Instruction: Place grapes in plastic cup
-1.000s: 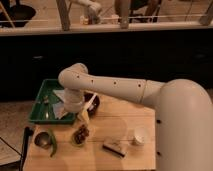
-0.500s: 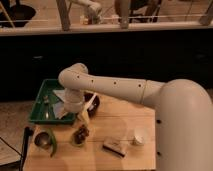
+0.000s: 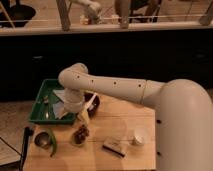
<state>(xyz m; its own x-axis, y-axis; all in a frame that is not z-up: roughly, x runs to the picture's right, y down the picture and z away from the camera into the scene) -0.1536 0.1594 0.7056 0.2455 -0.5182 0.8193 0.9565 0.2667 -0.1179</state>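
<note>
The gripper (image 3: 85, 118) was held high behind the grapes (image 3: 81, 134); it was open. The plastic cup (image 3: 139, 136) was seen well to the right.

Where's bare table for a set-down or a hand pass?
Free: wood between the grapes and the plastic cup, behind the dark block; also the front edge of the table between the green pod and dark block. Crowded: left side, where the gripper hangs high behind the grapes, near the metal cup and green tray.
</note>
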